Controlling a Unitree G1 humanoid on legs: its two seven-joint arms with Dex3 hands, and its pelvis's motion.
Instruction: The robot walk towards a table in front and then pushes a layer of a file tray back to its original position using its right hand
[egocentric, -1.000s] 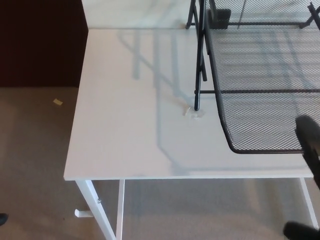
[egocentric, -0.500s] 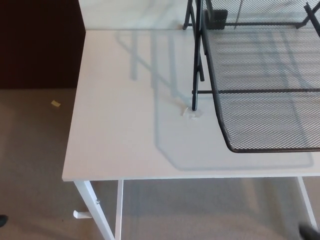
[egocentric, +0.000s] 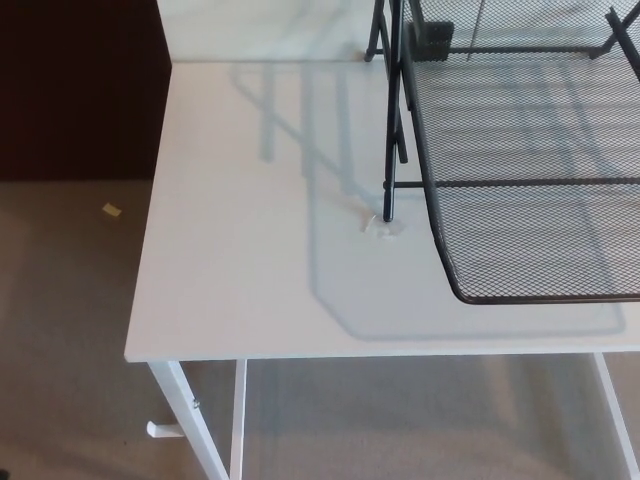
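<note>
Tray layer (egocentric: 545, 245) of black wire mesh, pulled out toward the near table edge at 3 o'clock, front rim curved, projecting from the black file tray frame (egocentric: 393, 130). White table (egocentric: 250, 250) on beige carpet (egocentric: 60, 330). Yellow scrap (egocentric: 111, 210) at 9 o'clock. Neither hand shows, fingers unknown.
</note>
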